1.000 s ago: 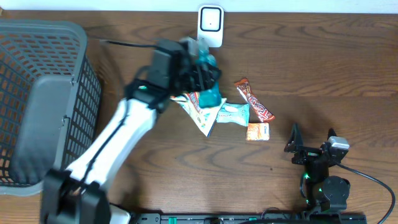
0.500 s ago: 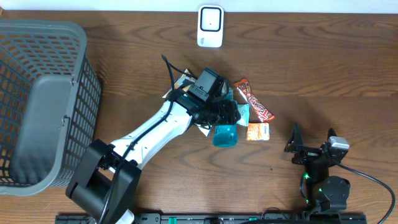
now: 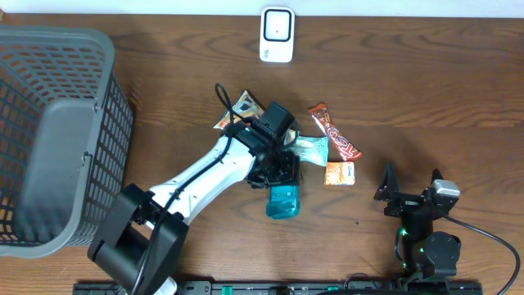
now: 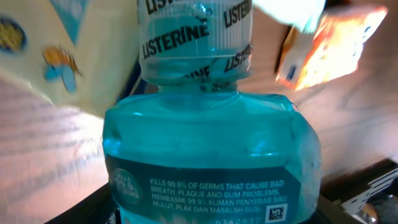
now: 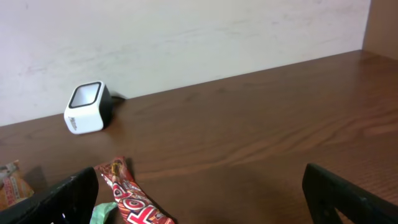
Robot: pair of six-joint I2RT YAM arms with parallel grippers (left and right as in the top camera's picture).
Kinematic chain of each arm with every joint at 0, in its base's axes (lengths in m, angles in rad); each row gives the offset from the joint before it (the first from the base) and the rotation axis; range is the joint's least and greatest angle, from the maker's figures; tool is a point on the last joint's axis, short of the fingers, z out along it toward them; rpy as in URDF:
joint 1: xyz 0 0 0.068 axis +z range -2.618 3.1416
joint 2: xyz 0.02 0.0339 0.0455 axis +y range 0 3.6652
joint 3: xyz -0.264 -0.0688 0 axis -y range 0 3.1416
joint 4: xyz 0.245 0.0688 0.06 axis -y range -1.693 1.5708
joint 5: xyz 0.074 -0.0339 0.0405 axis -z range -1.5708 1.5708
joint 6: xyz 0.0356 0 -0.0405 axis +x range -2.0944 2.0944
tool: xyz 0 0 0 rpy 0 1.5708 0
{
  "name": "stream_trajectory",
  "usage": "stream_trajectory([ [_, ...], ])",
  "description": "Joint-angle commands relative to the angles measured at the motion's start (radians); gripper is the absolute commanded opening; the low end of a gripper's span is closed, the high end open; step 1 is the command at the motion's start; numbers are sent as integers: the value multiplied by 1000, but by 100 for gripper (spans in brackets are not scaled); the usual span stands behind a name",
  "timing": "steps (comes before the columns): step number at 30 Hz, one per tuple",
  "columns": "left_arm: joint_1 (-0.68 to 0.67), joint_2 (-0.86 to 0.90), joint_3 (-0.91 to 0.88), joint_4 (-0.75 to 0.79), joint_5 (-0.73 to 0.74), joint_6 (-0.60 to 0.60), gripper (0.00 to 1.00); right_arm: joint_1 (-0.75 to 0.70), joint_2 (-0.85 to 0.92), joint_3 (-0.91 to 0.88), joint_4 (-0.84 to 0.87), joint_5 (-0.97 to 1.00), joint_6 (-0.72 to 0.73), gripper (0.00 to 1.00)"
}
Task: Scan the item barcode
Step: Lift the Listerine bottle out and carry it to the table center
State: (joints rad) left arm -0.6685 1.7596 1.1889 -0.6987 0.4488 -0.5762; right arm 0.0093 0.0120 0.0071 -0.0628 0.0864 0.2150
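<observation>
Dark wooden worktop (image 3: 426, 74), scanner (image 3: 277, 34) at top centre. We see the left end effector (image 3: 277, 174) clamped on the mouthwash bottle (image 3: 284, 201), just below frame centre and well apart from the scanner. The right end effector (image 5: 202, 193) rests with fingers apart. We judge that the smooth bottle may twist in the grip or brush the snack packets (image 3: 334, 135), turning its label away from the scanner.

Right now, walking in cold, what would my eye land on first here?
The teal Listerine bottle, held in the left tool of a white arm, beside scattered snack packets in the middle of the table. Next, the big grey mesh basket on the left side, and the small white scanner at the far edge.
</observation>
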Motion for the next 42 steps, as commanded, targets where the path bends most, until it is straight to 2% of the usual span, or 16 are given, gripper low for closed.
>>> stream_trajectory([
  [1,-35,-14,1,-18,10,8,27,-4,-5,-2,-2,9,-14,99],
  [3,-60,-14,1,-22,10,39,28,-4,-5,-2,-2,9,-14,99],
  [13,-121,-14,-6,-23,-21,40,28,-4,-5,-2,-2,9,-14,99],
  [21,-121,-12,-7,-15,-109,40,28,-4,-5,-2,-2,9,-14,99],
  [34,-118,151,-7,34,-69,32,29,-4,-5,-2,-2,9,-14,99],
  [42,-47,160,-7,35,-153,32,29,-4,-5,-2,-2,9,-14,99],
])
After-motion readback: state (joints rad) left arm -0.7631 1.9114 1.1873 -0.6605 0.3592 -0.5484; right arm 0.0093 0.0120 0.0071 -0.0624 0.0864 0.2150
